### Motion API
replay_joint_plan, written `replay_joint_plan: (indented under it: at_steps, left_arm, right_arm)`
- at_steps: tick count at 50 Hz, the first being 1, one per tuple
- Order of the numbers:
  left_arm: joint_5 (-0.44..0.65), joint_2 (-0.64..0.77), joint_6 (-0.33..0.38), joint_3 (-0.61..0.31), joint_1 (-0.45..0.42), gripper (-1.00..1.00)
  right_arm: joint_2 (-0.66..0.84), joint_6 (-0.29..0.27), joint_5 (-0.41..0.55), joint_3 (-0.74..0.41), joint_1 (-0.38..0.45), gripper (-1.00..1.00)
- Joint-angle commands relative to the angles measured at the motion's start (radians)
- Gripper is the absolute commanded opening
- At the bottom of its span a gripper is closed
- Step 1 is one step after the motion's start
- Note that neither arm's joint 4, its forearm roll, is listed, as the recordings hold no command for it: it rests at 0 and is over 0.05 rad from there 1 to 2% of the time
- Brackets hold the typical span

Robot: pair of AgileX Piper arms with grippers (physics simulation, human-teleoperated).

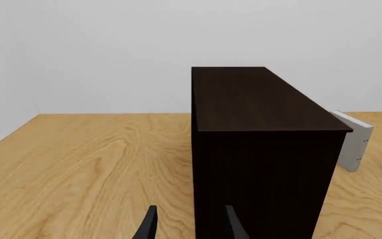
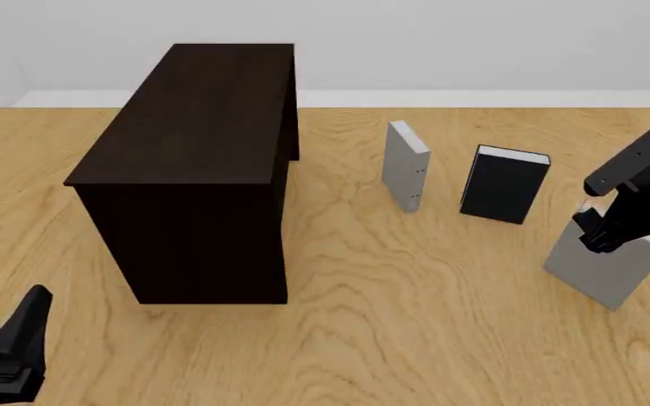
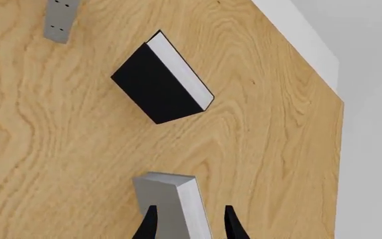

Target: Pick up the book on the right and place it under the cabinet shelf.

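My left pincer [image 2: 9, 351] sits low at the near left corner of the light wooden table [image 2: 415, 304], its two black fingers [image 1: 147, 224] spread apart with nothing between them. They point at the end wall of the large dark brown, almost black wooden box cabinet [image 2: 195, 169], which stands upright on the left half of the table and runs back toward its far edge.

Right of the cabinet, out in the middle of the table, a plain light grey hardcover with a white page edge [image 2: 404, 165] stands on end, apart from the cabinet. Just past it stands a black-covered book with a white page edge [image 2: 504, 184] — clear of both its neighbours.

At the right edge of the table stands the book I am after, the squarish light grey hardcover with a white page edge [image 2: 604, 266], upright and a little tilted. My right pincer [image 2: 596, 222] hovers above its top edge — the wrist view shows my black fingers [image 3: 148, 225] wide open, not yet down on it.
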Motion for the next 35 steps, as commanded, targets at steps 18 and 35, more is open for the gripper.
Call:
replay_joint_plan:
  at_steps: [18, 35]
  left_arm:
    - [0.000, 0.000, 0.000, 0.000, 0.000, 1.00]
    - [0.000, 0.000, 0.000, 0.000, 0.000, 1.00]
  right_arm:
    - [0.126, -0.020, -0.074, 0.001, -0.040, 1.00]
    - [0.196, -0.029, -0.122, 0.007, -0.050, 1.00]
